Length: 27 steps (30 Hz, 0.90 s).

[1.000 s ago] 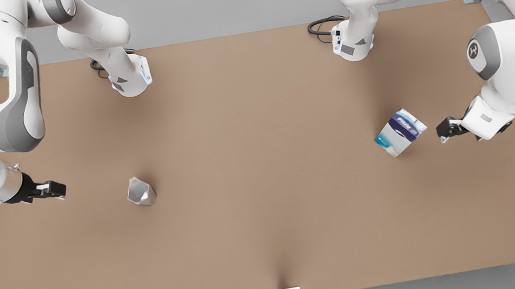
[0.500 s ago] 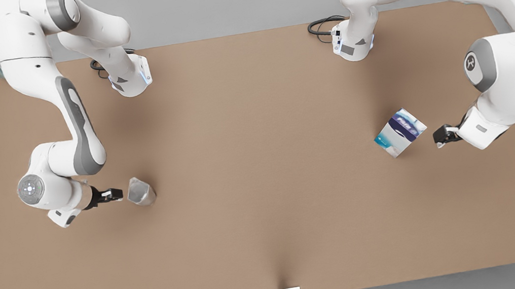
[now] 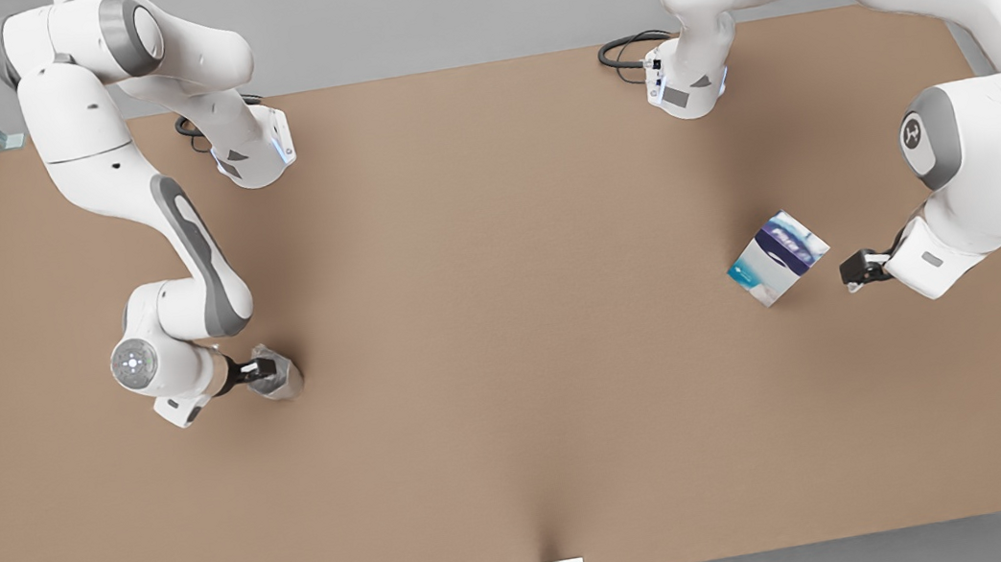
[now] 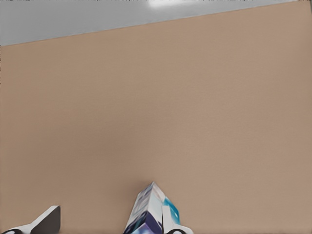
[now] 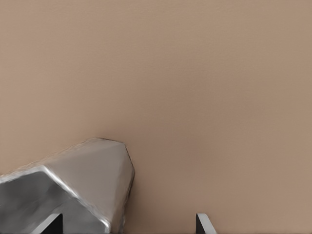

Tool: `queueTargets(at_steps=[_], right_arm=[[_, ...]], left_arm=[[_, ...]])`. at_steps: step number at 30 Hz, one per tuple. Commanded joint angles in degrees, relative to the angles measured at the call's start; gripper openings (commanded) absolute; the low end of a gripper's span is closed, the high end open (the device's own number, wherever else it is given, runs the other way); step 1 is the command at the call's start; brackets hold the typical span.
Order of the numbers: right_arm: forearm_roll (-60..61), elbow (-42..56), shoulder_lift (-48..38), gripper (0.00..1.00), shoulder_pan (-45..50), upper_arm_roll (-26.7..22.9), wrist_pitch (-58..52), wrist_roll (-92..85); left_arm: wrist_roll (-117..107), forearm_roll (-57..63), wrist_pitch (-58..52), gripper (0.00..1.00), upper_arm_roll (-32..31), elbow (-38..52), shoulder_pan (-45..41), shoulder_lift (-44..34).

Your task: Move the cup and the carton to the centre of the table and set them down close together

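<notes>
Right claw (image 3: 266, 374) is at the cup (image 3: 279, 376) on the front view's left side of the desk (image 3: 512, 366), fingers spread wide around it, one fingertip (image 5: 52, 223) in front of the cup (image 5: 73, 190). Left claw (image 3: 850, 272) sits just beside the carton (image 3: 778, 256) on the front view's right, not touching it, fingers apart (image 4: 46, 219); the carton (image 4: 151, 212) stands tilted on the desk, well apart from the cup.

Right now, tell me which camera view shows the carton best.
The front view: the whole carton stands on the table, left gripper just beside it. The left wrist view catches its upper part between the fingertips. The right wrist view shows the cup instead.
</notes>
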Motion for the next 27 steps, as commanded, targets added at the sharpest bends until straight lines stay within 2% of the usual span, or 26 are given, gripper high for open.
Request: queueTargets(at_steps=[1, 2, 3, 4, 5, 6, 7, 8, 11, 13, 24, 27], right_arm=[[0.00, 0.03, 0.06, 1.00, 0.00, -0.02, -0.15, 0.02], [0.00, -0.05, 0.15, 1.00, 0.00, -0.02, -0.15, 0.11], [0.00, -0.32, 0.23, 0.88, 0.00, -0.02, -0.15, 0.11], [0.00, -0.32, 0.41, 0.70, 0.00, 0.07, -0.15, 0.20], [0.00, -0.32, 0.41, 0.58, 0.09, 0.07, -0.15, 0.20], [0.00, -0.32, 0.50, 0.31, 0.61, -0.02, -0.15, 0.46], [0.00, -0.32, 0.50, 0.24, 0.70, -0.02, -0.23, 0.38], [0.00, -0.32, 0.59, 0.22, 0.79, 0.07, -0.06, 0.37], [0.00, -0.23, 0.85, 0.25, 0.79, 0.07, -1.55, 7.76], [0.09, -0.32, 0.94, 0.21, 0.79, 0.07, -1.64, 10.57], [-0.09, 0.56, 0.85, 0.21, 1.76, 0.16, -1.82, 10.66], [-0.09, 3.11, 0.06, 0.21, 1.76, 2.27, -4.81, 10.31]], left_arm=[[0.09, -0.05, -0.04, 1.00, 0.00, 0.03, 0.02, 0.00], [0.09, 0.04, -0.04, 1.00, 0.00, 0.03, 0.02, 0.00], [0.09, -0.05, -0.04, 1.00, 0.00, -0.05, 0.02, 0.00], [0.09, -0.05, 0.05, 1.00, 0.00, -0.05, 0.02, 0.00], [0.09, -0.05, -0.04, 1.00, 0.00, 0.03, 0.02, 0.00], [0.09, -0.13, -0.04, 1.00, 0.00, 0.03, 0.02, 0.09], [0.09, -0.13, -0.04, 1.00, 0.00, 0.03, 0.02, 0.09], [0.09, -0.05, 0.05, 1.00, 0.00, -0.05, 0.02, 0.09], [0.09, -0.13, 0.05, 1.00, 0.00, 0.03, 0.02, 0.52], [0.09, -0.05, -0.04, 1.00, 0.00, 0.03, 0.02, 0.61], [0.18, -0.31, -0.04, 1.00, 0.35, 0.21, 0.02, 0.61], [0.26, -0.22, -0.04, 1.00, 0.35, 0.21, 0.02, 0.61]])
